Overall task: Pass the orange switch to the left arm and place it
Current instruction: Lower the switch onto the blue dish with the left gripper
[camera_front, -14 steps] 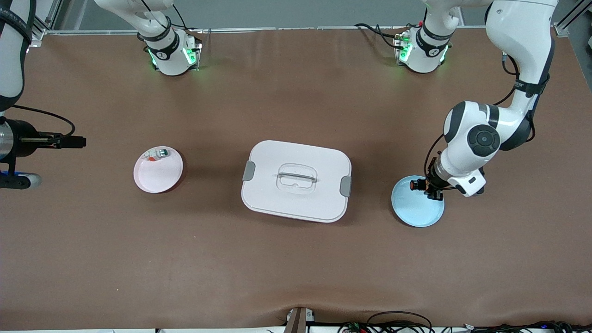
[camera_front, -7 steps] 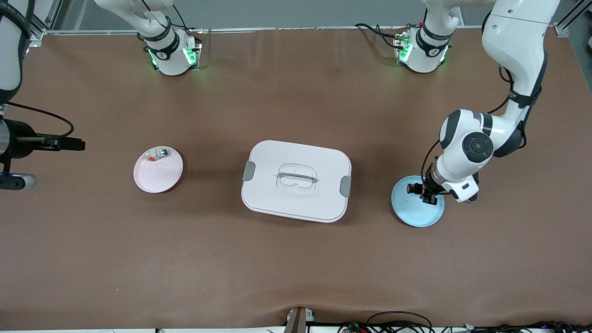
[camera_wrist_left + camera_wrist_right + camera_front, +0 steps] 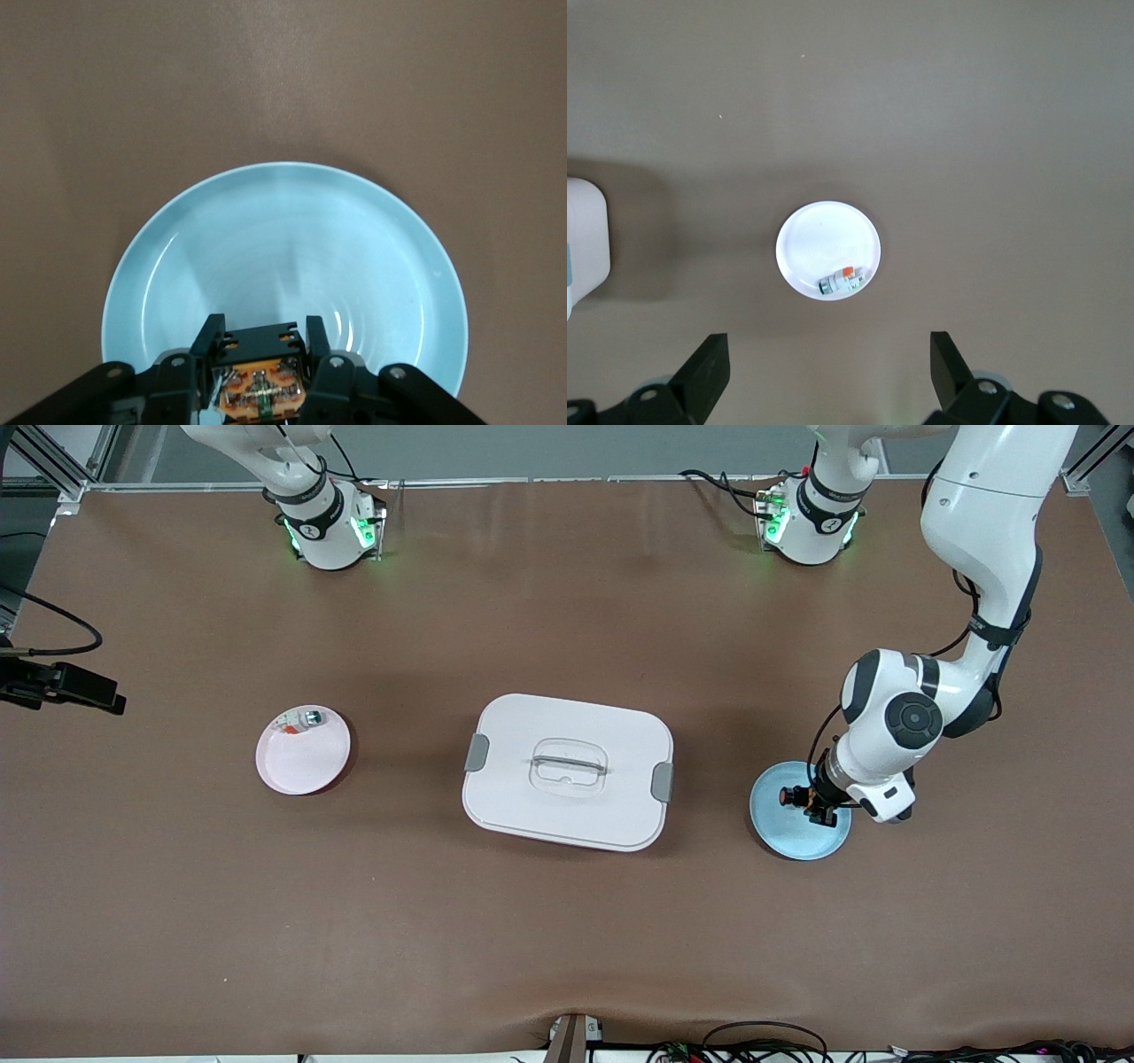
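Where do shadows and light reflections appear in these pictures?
Front view: a soft dark shadow lies on the brown table around the flat white rectangular box and beside the round pink plate. Left wrist view: pale streaks of glare cross the round light-blue plate.

Front view high, facing bases; both wrist views downward, sharing plates.

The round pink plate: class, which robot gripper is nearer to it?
Right. The right gripper hangs open, high above the round pink plate toward its end of the table. The left gripper is over the round blue plate, shut on the orange switch.
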You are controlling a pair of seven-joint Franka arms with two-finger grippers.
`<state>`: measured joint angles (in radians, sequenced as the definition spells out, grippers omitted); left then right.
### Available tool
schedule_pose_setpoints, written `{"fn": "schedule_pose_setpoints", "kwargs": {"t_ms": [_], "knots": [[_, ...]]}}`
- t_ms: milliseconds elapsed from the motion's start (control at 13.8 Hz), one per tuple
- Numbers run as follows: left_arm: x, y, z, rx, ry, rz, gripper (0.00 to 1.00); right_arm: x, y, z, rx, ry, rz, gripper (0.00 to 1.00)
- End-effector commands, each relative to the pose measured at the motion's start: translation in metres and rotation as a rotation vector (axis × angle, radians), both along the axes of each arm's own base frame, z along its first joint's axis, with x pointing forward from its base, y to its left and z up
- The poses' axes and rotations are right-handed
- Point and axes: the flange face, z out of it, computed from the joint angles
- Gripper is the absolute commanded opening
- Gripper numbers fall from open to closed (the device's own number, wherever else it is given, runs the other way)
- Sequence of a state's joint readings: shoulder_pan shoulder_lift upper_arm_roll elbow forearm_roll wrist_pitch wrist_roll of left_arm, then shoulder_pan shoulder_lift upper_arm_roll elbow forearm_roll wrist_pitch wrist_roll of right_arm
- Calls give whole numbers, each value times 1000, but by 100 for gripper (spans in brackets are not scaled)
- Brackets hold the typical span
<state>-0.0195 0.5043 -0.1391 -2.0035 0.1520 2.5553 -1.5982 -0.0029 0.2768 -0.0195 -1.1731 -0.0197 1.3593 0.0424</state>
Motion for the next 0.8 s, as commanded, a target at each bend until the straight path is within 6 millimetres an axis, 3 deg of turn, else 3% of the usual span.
{"fn": "schedule_pose_setpoints", "kwargs": {"t_ms": [0, 726], "knots": [[7, 8, -14, 4, -5, 10, 0, -27, -3, -8, 19, -25, -10, 100], [6, 14, -30, 2, 12, 7, 0, -29, -6, 4, 20, -73, -6, 100]]}}
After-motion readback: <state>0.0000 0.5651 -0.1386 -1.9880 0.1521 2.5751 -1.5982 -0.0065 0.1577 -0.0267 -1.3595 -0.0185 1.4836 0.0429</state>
